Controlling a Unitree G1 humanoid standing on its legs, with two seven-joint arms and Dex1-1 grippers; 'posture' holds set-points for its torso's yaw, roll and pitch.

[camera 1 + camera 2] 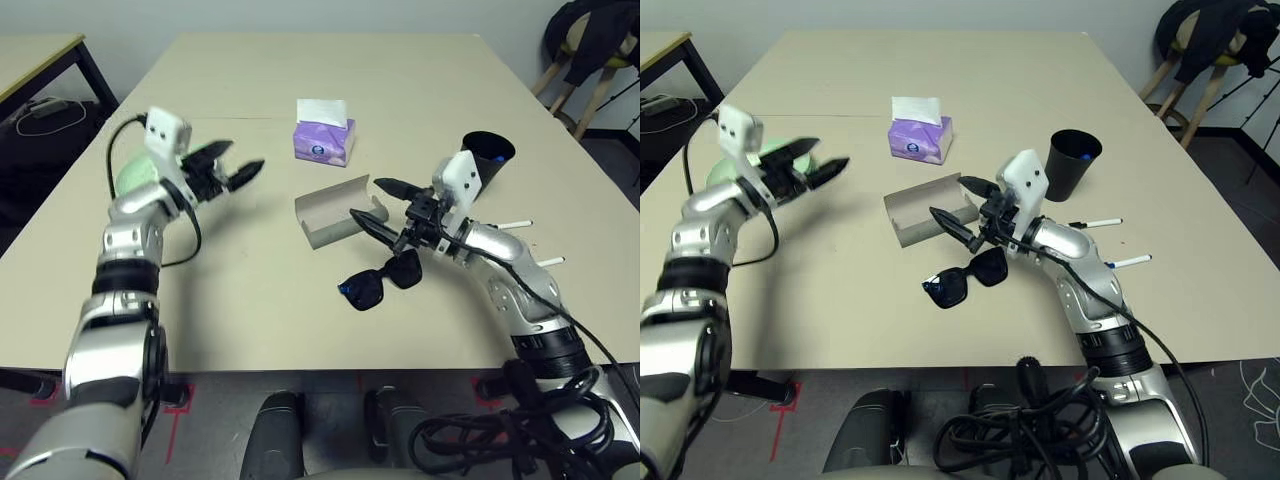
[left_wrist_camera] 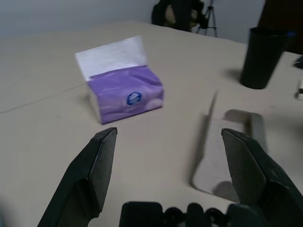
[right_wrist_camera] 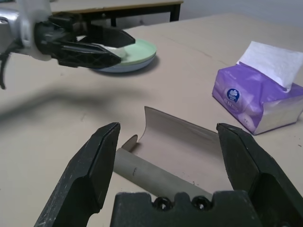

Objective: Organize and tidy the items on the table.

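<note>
Grey glasses case (image 1: 338, 211) lies open mid-tabletop (image 1: 250, 300), lid up, nothing visible inside it. Black sunglasses (image 1: 380, 280) lie on the tabletop just in front of the case, under the right tool (image 1: 385, 208), not in it. So the main step looks undone: sunglasses not yet cased, case not yet shut.

Mint-green plate (image 3: 137, 49) sits on top of the light blue plate (image 3: 124, 67), far left side of the tabletop behind the left tool (image 1: 232, 167); stacking looks done. The crumpled tissue lies on the green plate, partly hidden behind the left tool.

Left tool hangs above the tabletop, fingers apart, holding nothing, aimed toward the case and the purple tissue box (image 1: 324, 141). Right tool hovers over the near edge of the case, fingers apart, empty.

Black cup (image 1: 487, 160) stands upright right of the case; something blue shows at its rim, contents otherwise unclear. Two pens (image 1: 515, 225) lie near the right arm.

Left to do, probably: sunglasses into the case, close it.
</note>
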